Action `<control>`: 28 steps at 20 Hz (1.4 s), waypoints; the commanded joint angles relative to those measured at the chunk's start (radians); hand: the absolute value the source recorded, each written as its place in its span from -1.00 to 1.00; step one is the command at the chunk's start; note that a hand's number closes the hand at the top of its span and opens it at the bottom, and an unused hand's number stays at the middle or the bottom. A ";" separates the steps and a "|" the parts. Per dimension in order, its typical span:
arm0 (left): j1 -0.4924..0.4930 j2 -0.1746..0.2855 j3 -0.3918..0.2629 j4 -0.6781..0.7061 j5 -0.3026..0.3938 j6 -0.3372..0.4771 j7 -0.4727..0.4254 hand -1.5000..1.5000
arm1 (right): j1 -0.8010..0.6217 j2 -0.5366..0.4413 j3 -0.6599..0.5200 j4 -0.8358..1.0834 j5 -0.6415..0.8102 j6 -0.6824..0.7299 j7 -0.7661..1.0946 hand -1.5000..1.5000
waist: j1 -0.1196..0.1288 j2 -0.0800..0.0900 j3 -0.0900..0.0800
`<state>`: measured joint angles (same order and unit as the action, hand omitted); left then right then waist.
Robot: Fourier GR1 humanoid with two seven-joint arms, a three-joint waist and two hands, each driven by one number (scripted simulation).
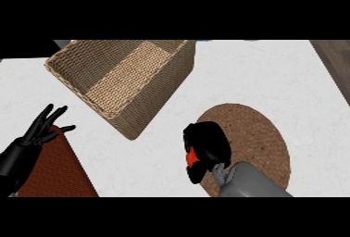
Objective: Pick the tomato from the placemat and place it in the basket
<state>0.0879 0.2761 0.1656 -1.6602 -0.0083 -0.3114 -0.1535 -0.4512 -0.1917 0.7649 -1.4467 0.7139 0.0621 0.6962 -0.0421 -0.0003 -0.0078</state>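
Head view, steeply down, near the counter [273,78]

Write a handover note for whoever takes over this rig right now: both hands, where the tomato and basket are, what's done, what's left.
Right hand: curled round the tomato, only a bit of red showing, at the left edge of the round placemat.
Left hand: open, resting at the view's left over a dark red mat.
Basket: upper left, tomato not in it.
Done: tomato grasped; whether it is lifted cannot be told.
Left: carry it to the basket and release.
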 commanded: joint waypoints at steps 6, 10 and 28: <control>-0.105 -0.040 -0.092 -0.001 -0.019 -0.009 0.039 0.00 | -0.170 0.189 -0.010 0.068 0.056 -0.218 0.378 1.00 | 0.111 0.019 0.007; -0.142 -0.055 -0.121 0.007 -0.021 -0.014 0.067 0.00 | -0.282 0.190 -0.038 0.043 0.097 -0.372 0.435 1.00 | 0.144 0.012 0.009; -0.270 -0.118 -0.194 0.066 -0.064 0.017 0.145 0.00 | -0.717 0.191 -0.191 0.251 0.291 -0.496 0.675 1.00 | 0.198 0.006 -0.004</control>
<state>-0.1574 0.1740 -0.0150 -1.6101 -0.0647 -0.3029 -0.0211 -1.0817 -0.0109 0.5969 -1.2612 0.9735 -0.3949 1.1437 0.1533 0.0025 -0.0100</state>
